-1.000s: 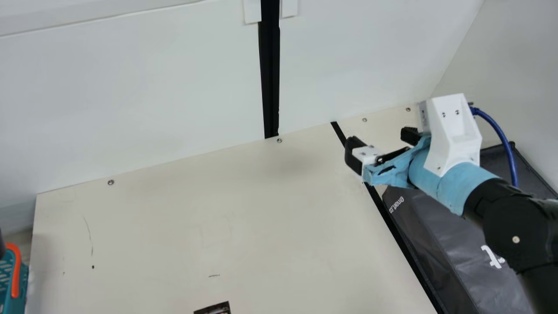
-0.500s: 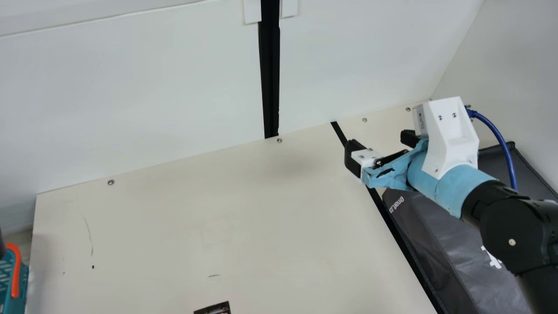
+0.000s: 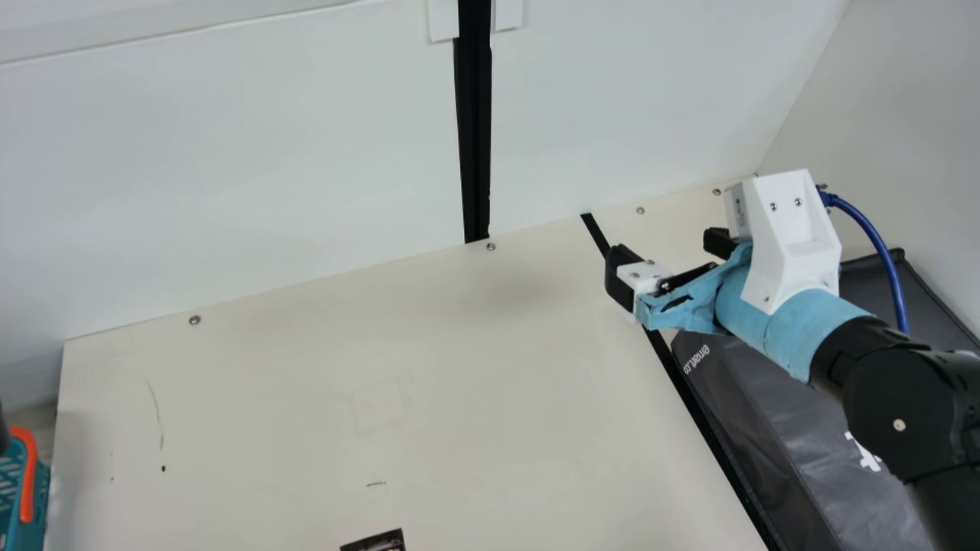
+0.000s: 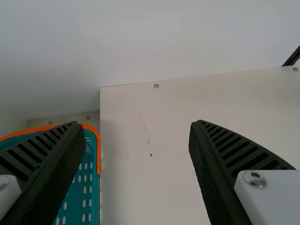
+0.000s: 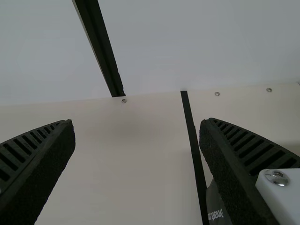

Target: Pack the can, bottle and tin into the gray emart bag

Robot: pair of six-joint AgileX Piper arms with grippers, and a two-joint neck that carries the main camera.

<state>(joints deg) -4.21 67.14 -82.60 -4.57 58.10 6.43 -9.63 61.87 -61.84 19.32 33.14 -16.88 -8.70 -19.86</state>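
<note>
The gray emart bag (image 3: 773, 428) lies at the table's right side in the main view, partly covered by my right arm. My right gripper (image 3: 668, 252) is raised over the far end of the black line, just beyond the bag's far left corner, its fingers apart with nothing between them. In the right wrist view, my right gripper (image 5: 137, 126) is wide open, and a corner of the bag (image 5: 216, 208) shows beside one finger. My left gripper (image 4: 135, 126) stands open and empty in the left wrist view. I see no can, bottle or tin.
A teal basket (image 3: 21, 490) with an orange rim stands off the table's left edge, also below a finger in the left wrist view. A small dark printed item (image 3: 379, 541) lies at the near edge of the main view. White walls with a black post (image 3: 475, 130) rise behind the table.
My right arm has dipped slightly in the main view since the first frame and has kept still since the second. The bag and basket have not moved.
</note>
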